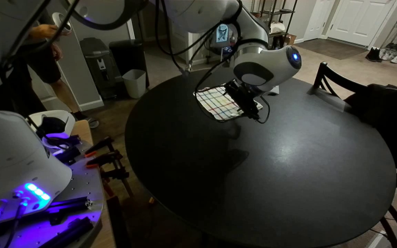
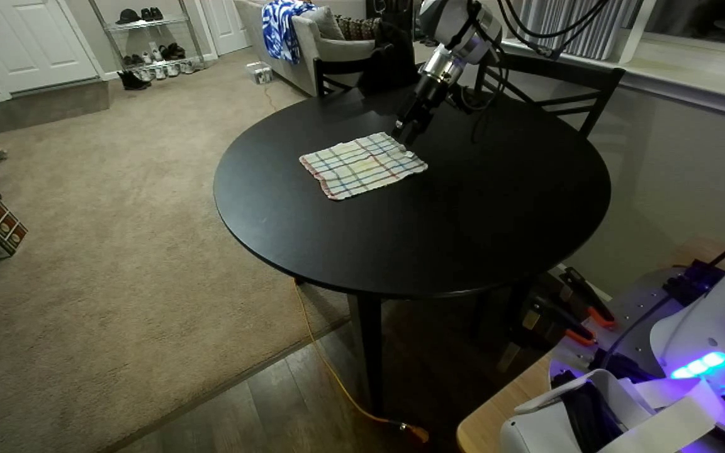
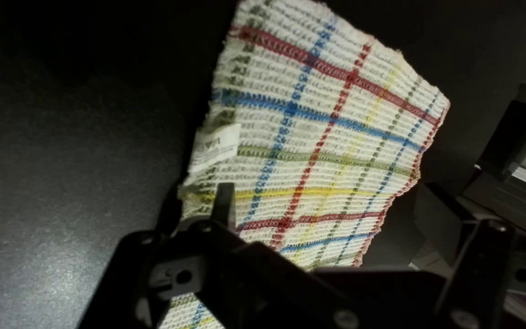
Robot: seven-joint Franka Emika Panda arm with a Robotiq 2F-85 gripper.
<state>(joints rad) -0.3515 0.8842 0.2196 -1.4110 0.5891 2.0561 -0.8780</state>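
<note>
Checked cloth lies spread on the round black table, white with red, blue, green and yellow lines, edges slightly wavy, small white label on one side. Gripper is tilted, low at the labelled edge of the cloth, fingers spread wide apart; in wrist view one finger overlaps the cloth just below the label, the other shows past the red-stitched edge. Can't tell whether either finger touches cloth or tabletop. In an exterior view the arm reaches in above the table and the gripper hides part of the cloth. Robot base glows blue, white headset and orange-tipped clamps beside it. Chair at the table's edge has dark clothing over it. Person stands back beyond the base, partly hidden by the arm, small pale bin and tall dark bin nearby. Further off: shoe rack near a white door, pale sofa with blue-and-white throw
</note>
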